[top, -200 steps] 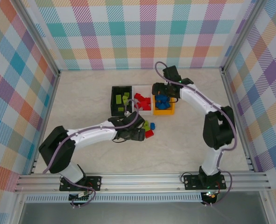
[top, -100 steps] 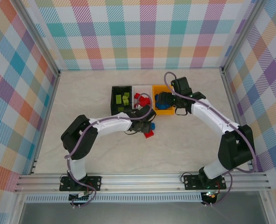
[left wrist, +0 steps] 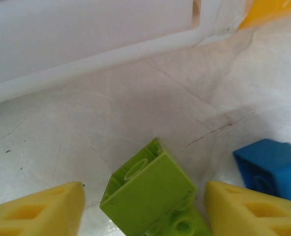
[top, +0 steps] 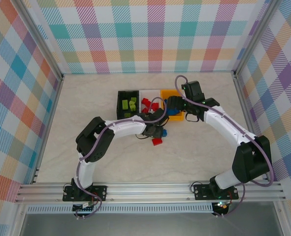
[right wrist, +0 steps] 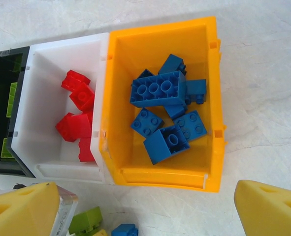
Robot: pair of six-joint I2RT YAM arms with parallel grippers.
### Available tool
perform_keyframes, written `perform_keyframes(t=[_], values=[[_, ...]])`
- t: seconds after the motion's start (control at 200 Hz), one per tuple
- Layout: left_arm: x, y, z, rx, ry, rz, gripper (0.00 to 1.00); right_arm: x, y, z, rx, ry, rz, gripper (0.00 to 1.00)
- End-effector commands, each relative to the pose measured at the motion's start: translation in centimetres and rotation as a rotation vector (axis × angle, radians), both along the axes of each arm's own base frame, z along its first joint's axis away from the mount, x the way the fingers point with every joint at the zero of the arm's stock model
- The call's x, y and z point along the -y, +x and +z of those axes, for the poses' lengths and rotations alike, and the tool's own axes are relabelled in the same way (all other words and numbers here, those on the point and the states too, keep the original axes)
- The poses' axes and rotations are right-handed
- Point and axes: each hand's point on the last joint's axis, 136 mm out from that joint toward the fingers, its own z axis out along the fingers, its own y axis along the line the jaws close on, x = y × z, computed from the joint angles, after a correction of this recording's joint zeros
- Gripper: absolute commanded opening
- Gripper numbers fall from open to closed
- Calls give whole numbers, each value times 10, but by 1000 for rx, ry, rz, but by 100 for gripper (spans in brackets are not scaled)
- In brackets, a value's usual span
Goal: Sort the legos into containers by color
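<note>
Lego (left wrist: 147, 194) (green, bottom edge cut off)

Overhead camera looks down on table (top: 86, 113); close wrist cameras share green brick (left wrist: 147, 194).

Centre row: black bin (top: 120, 110), white bin (top: 150, 92), orange bin (top: 166, 93).
Left gripper (top: 160, 131): just below white bin.
Right gripper (top: 173, 108): over orange bin.

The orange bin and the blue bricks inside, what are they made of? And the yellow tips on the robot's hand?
The orange bin looks like smooth moulded plastic: thin even walls, a soft shine. The blue bricks look like hard glossy plastic, with crisp studs and edges. The yellow fingertips of the right hand look matte, maybe foam or rubber.
</note>
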Motion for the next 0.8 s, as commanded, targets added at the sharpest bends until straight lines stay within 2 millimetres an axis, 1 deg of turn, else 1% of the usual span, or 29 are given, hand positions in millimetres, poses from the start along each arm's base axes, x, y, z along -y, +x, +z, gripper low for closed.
perform_keyframes(t=[0.0,0.11,0.22,0.275,0.34,0.445,0.52,0.56,0.62,0.695,0.725,0.755,0.795], values=[[-24,-11,-8,-24,91,23,56,0,-1,2,17,10,-1,92],[-46,-27,-14,-46,130,37,51,-2,-1,0,14,21,2,92],[-62,-39,-13,-48,129,52,51,-3,1,-2,10,23,1,92],[-63,-42,-13,-53,124,52,50,-4,2,-3,7,25,1,92],[-64,-41,-14,-50,126,58,47,-5,3,-3,4,24,4,91],[-61,-37,-16,-47,117,60,38,-4,3,-3,3,20,-2,91],[-58,-34,-13,-42,115,60,32,-3,3,-2,3,17,-3,91],[-58,-33,-7,-33,107,66,28,-3,3,-2,1,16,-5,91],[-59,-33,6,-11,84,76,27,-3,2,-1,0,21,-7,91],[-64,-34,32,32,48,94,27,-2,0,0,4,31,-11,92],[-68,-35,41,51,43,103,27,-2,0,0,5,34,-12,91],[-73,-34,55,81,36,111,27,-2,-1,0,5,36,-11,91],[-82,-31,70,112,38,133,27,-2,-3,-1,2,37,-9,92]])
